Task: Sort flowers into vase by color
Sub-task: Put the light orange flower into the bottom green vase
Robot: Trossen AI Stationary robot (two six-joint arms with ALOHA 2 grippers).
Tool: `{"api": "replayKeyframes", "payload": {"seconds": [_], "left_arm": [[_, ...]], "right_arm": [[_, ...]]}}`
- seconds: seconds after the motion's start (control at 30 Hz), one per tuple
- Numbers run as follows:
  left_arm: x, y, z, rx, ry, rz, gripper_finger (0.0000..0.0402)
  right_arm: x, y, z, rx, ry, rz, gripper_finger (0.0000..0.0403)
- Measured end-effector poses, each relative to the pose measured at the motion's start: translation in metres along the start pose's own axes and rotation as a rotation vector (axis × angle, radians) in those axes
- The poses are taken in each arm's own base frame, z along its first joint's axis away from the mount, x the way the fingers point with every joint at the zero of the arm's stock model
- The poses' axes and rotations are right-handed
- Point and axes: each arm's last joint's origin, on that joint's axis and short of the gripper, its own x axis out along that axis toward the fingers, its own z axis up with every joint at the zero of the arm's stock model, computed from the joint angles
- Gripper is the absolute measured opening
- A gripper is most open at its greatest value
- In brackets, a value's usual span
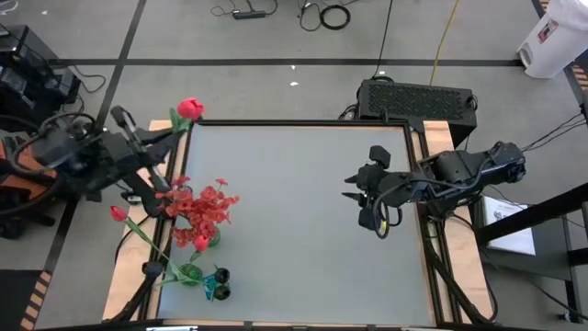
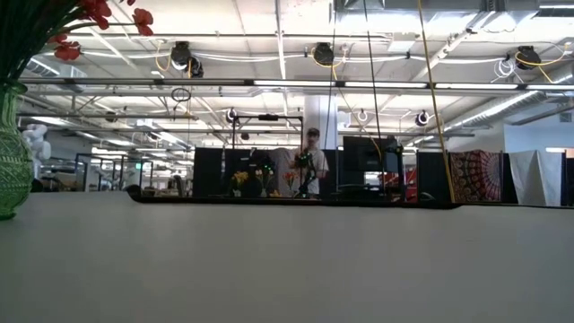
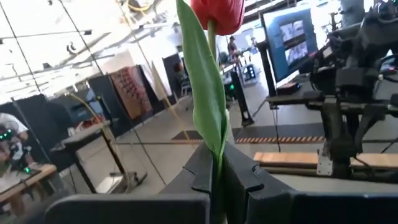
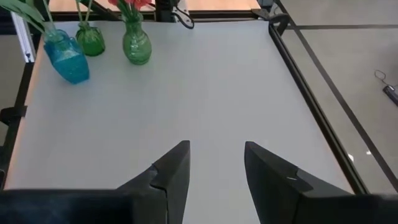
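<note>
From above: left gripper up at the far left corner of the desk, fingers clamped tight on the stem of a red tulip, bloom poking out past the desk's far edge. Just nearer, a frilly red bunch standing in a green vase, another green vase with a leaning tulip stem, and a blue vase at the near left edge. Right gripper parked over the right half of the desk, well apart from all of it, fingers spread and holding nothing. Down at desk level: only a green vase and red blooms at the left edge, bare desk across the rest, a person far off in the room behind. Through the left wrist: stem and long green leaf pinched between the two dark fingers, red bud right overhead, held upright. Through the right wrist: open fingers over bare desk, the three vases lined up in the distance. Step in hand, by the look of it: carrying a picked tulip toward its vase. Next call: swing nearer, line the stem's end up over the narrow mouth of a vase holding red, lower straight, then release.
</note>
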Motion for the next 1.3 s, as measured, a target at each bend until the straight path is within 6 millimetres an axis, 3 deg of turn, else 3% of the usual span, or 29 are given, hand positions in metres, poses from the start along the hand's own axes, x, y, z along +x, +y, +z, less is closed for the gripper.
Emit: {"api": "replayKeyframes", "payload": {"seconds": [0.3,0.57,0.9,1.3], "left_arm": [[-0.029,-0.004,-0.001,-0.002,0.066,-0.069,0.0011],[-0.052,-0.009,0.001,-0.195,0.033,-0.248,0.001],[-0.089,-0.041,0.002,-0.202,-0.008,-0.435,0.001],[-0.121,-0.101,-0.01,-0.216,-0.01,-0.458,0.001]], "right_arm": [[0.005,0.0,-0.005,0.036,0.012,-0.059,0.0144],[0.005,-0.001,-0.005,0.081,0.012,-0.06,0.0144],[0.005,-0.001,-0.006,0.082,0.014,-0.059,0.0144],[0.005,-0.001,-0.006,0.081,0.015,-0.058,0.0144]]}}
